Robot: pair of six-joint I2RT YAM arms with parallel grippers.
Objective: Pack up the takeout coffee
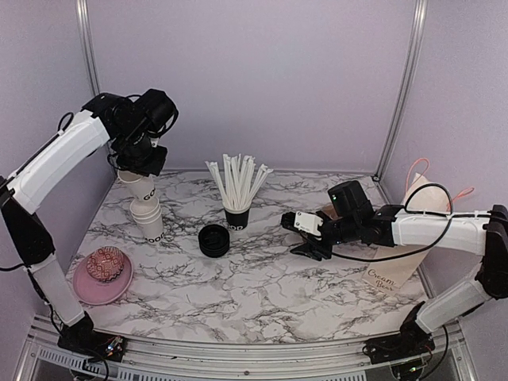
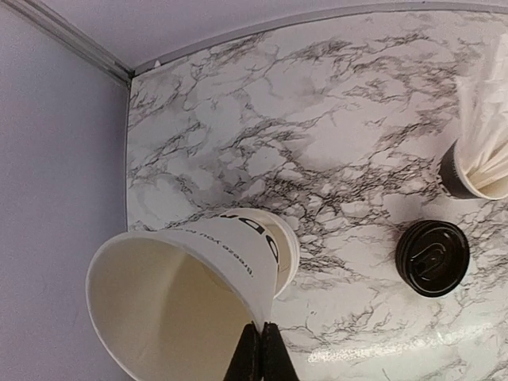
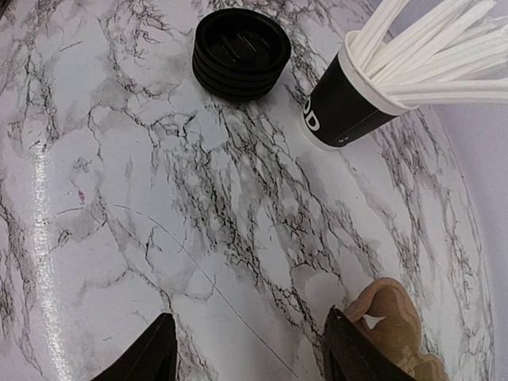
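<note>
Farthest left, at the lower left of the top view, a pink plate [image 1: 82,287] is lying on the marbled worktop [image 1: 278,298] and is carrying a small red-and-white patterned bowl [image 1: 105,263]. Just right of it and higher in the frame, the left gripper [image 2: 260,353] is clenching on the rim of a white paper cup [image 1: 140,188], its fingers pinching the cup wall. That cup has no lid and is tilting, mouth towards the wrist camera, with its base lifted clear above a stack of white cups [image 1: 152,228] that is resting on the worktop in the upper left corner; black lettering is showing on their sides. Towards the middle, a stack of black lids [image 1: 214,240] is lying flat, and just beside it to the right a black cup [image 1: 236,218] is standing upright, holding a fan of white straws [image 1: 238,178]. Further right, the right gripper [image 1: 290,236] is hovering low over bare marble, jaws parted and gripping nothing, well apart from the lids. At the right edge, a brown paper bag [image 1: 393,266] with pink handles is standing behind that arm.
</note>
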